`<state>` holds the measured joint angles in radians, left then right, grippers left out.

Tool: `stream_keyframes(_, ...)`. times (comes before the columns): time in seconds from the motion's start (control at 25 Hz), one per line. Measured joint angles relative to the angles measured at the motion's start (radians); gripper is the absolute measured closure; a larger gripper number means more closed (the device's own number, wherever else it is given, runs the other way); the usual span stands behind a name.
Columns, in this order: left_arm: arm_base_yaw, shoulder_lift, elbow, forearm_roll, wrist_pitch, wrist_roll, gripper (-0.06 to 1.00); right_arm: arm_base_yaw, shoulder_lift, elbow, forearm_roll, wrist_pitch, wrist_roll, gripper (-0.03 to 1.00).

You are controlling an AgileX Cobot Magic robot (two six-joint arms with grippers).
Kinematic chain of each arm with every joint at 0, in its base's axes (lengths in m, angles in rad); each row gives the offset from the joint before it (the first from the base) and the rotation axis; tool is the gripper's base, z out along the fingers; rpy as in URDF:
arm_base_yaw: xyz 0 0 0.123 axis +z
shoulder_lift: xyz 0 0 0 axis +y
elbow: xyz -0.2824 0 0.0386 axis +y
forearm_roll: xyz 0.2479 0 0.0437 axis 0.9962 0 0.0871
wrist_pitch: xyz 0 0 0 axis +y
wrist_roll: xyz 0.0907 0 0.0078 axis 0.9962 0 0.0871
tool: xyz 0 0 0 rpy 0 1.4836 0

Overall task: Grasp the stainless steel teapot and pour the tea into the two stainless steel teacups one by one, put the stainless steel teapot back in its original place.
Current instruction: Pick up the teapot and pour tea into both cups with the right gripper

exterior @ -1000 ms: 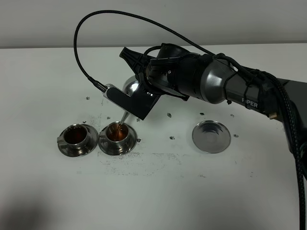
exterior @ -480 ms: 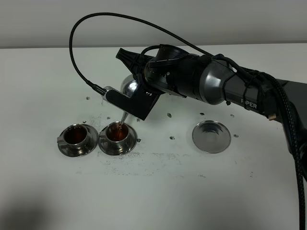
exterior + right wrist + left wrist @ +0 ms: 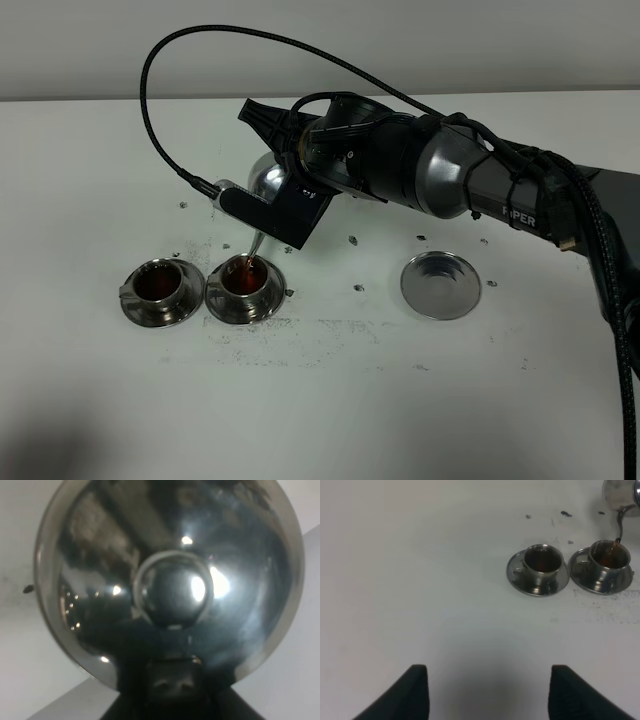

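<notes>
My right gripper (image 3: 287, 172) is shut on the stainless steel teapot (image 3: 267, 178), holding it tilted above the table with its thin spout (image 3: 256, 243) pointing down. Reddish-brown tea runs from the spout into the right-hand teacup (image 3: 243, 279), which is part full on its saucer. Tea also fills the left-hand teacup (image 3: 159, 285). The right wrist view is filled by the teapot's domed lid and knob (image 3: 172, 587). From the left wrist I see both teacups (image 3: 540, 561) (image 3: 609, 559) and the teapot (image 3: 619, 492) far ahead. My left gripper (image 3: 492, 695) is open and holds nothing.
The flat round steel dish (image 3: 440, 286) lies bare on the white table to the right of the cups. Small dark specks and scuffs mark the table around the cups. A black cable (image 3: 160, 120) loops high over the right arm.
The right arm has shifted slightly left and tipped the teapot a little further. Tea keeps running into the right-hand teacup. The left gripper has not moved.
</notes>
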<state>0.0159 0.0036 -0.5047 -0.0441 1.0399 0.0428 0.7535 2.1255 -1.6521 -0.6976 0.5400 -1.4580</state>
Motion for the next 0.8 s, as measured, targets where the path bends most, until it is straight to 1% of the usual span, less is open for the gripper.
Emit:
stream_keyframes(0.2, 0.0, 0.0, 0.0, 0.0, 0.0, 0.0, 0.43, 0.0, 0.0, 0.0, -0.022, -0.012, 0.0, 0.76)
stream_keyframes(0.8, 0.0, 0.0, 0.0, 0.0, 0.0, 0.0, 0.43, 0.0, 0.005, 0.0, -0.044, -0.03, -0.006, 0.76)
